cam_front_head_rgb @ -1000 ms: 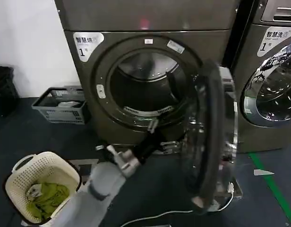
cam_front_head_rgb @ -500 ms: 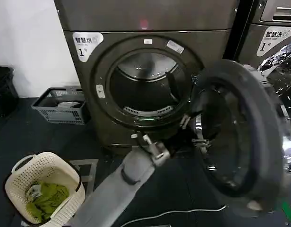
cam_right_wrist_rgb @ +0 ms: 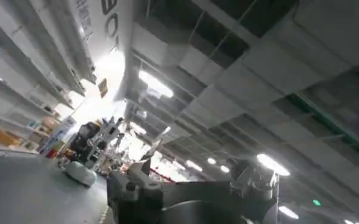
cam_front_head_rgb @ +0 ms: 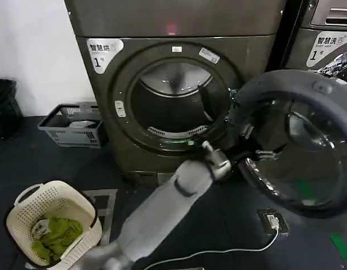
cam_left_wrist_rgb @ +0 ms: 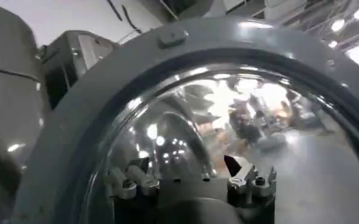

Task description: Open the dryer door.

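Note:
The dryer door (cam_front_head_rgb: 286, 85) stands swung wide to the right of the dryer's round drum opening (cam_front_head_rgb: 173, 101), its grey plastic back and domed glass turned toward me. My left arm reaches across from the lower left. Its left gripper (cam_front_head_rgb: 257, 151) is against the inner side of the door, at the left part of the glass. In the left wrist view the door (cam_left_wrist_rgb: 100, 97) looms close, and the left gripper (cam_left_wrist_rgb: 188, 180) is open with nothing between its fingers. My right gripper (cam_right_wrist_rgb: 194, 178) points up at a ceiling, open and empty.
A cream laundry basket (cam_front_head_rgb: 27, 198) holding green cloth stands on the floor at the lower left. A grey crate (cam_front_head_rgb: 72, 125) sits beside the dryer. The twin machine (cam_front_head_rgb: 325, 42) is behind the open door. A white cable (cam_front_head_rgb: 218, 253) and a green floor line (cam_front_head_rgb: 342, 248) run below.
The door has swung further open to the right, from edge-on to showing its whole inner face. My left arm has followed it to the right and risen.

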You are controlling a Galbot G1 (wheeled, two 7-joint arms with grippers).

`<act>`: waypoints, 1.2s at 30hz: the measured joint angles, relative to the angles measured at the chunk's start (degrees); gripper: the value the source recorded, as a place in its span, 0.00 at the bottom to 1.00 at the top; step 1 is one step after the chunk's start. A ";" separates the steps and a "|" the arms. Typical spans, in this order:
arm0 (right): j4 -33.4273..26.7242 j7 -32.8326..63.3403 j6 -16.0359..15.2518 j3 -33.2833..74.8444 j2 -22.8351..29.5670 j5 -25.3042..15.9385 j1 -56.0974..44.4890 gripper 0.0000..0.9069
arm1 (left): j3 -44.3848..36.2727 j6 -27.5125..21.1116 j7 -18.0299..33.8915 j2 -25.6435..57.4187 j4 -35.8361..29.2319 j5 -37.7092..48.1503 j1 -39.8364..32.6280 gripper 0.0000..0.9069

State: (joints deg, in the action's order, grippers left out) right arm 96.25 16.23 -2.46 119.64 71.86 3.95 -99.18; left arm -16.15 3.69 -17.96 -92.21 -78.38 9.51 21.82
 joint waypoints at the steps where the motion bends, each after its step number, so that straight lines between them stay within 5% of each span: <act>1: 0.08 -0.05 0.05 -0.10 0.00 -0.01 0.05 1.00 | 0.01 -0.01 0.05 0.04 1.03 -0.03 -0.55 1.00; 11: -0.03 -0.29 0.29 -0.49 -0.47 0.00 0.43 1.00 | 0.34 0.01 -0.01 0.02 6.51 -0.38 -3.36 1.00; 24: -1.32 -2.19 2.31 -0.69 -1.82 0.37 0.96 1.00 | 0.23 -2.08 -0.11 0.02 4.73 0.48 -1.91 1.00; 36: -3.12 -4.89 3.60 -1.67 -4.42 2.11 2.06 1.00 | -2.03 -9.38 0.52 4.55 -12.78 3.85 5.22 1.00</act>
State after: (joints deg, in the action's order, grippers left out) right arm 93.12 11.34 1.15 117.97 67.44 6.07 -97.12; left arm -18.18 -5.69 -17.44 -87.65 -91.16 13.36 27.04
